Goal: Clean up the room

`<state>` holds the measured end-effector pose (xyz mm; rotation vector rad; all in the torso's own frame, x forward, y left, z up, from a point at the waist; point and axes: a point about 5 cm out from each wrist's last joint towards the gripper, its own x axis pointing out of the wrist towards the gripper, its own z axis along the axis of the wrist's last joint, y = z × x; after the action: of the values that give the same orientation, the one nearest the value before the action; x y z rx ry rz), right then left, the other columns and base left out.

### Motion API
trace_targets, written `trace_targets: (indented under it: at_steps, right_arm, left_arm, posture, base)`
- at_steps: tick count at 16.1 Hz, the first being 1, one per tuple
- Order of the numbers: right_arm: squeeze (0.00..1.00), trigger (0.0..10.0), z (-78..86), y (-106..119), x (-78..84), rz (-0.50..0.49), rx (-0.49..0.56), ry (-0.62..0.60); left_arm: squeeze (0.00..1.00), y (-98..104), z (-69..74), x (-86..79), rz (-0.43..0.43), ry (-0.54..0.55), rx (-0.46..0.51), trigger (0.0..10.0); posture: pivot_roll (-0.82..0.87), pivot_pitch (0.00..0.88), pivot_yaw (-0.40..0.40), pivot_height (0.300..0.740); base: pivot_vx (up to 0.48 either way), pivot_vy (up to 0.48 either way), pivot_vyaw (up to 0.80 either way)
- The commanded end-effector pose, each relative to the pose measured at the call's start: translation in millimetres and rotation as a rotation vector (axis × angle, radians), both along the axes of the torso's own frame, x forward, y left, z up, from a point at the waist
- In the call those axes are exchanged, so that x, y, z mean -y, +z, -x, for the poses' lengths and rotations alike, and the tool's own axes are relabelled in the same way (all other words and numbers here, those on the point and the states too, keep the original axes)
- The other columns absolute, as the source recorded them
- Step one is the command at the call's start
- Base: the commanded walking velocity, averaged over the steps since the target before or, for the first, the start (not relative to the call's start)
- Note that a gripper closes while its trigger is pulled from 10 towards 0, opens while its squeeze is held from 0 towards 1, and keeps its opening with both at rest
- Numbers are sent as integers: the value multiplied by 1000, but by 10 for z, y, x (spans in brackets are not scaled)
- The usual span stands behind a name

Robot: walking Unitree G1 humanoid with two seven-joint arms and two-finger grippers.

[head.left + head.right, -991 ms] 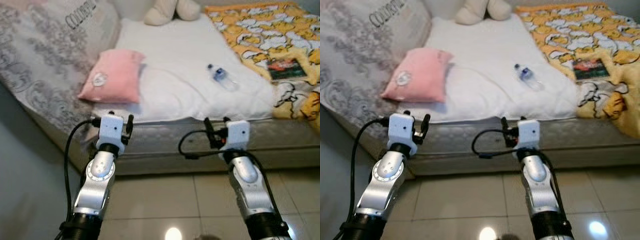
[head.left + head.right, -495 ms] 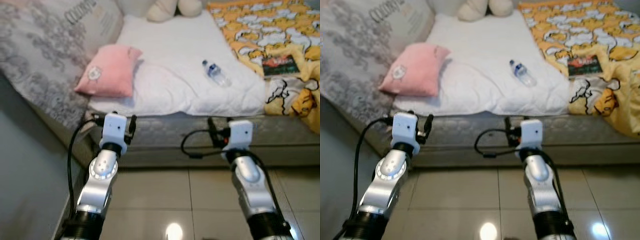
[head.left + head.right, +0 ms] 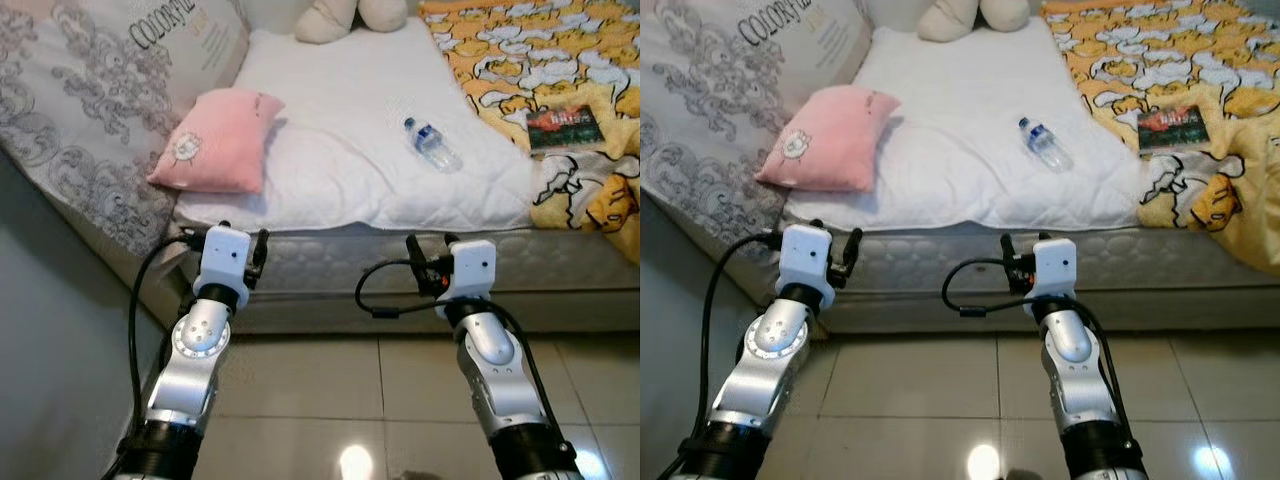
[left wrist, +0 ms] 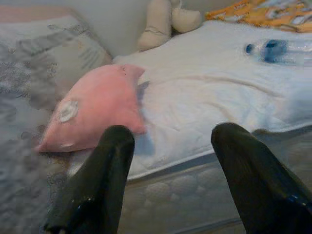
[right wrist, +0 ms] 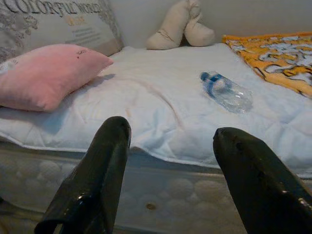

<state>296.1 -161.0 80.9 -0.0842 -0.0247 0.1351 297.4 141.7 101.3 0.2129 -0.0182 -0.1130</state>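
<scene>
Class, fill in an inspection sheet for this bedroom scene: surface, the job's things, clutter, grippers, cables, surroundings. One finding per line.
Surface: bed with a white quilt, rumpled.
Job's things: water bottle lying on its side on the quilt; book flat on the yellow blanket.
Clutter: pink pillow near the bed's edge; stuffed toy at the far end.
Grippers: left gripper and right gripper both open, empty, held before the bed's edge.
Cables: black cable looping by the right wrist; another along the left arm.
Surroundings: glossy tiled floor; patterned duvet at left.
</scene>
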Motion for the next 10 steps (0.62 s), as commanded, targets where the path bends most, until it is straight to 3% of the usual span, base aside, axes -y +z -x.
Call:
trace_targets:
  at_steps: [1,6,10]
  right_arm:
    - [0,10000,-18,23,-34,3,13,8]
    - [0,10000,-25,39,-41,3,19,10]
    - [0,10000,-27,41,-26,5,20,7]
  left_arm:
    - [0,7,-17,-23,-18,-7,0,10000]
    - [0,5,-27,-42,13,10,-1,10000]
    - [0,-36,-9,-66,27,20,-21,10000]
  posture:
    - [-122,0,144,740]
    - [-123,0,143,740]
    - [-126,0,144,740]
  base:
    - [0,-472,0]
    - [0,-471,0]
    - [0,0,0]
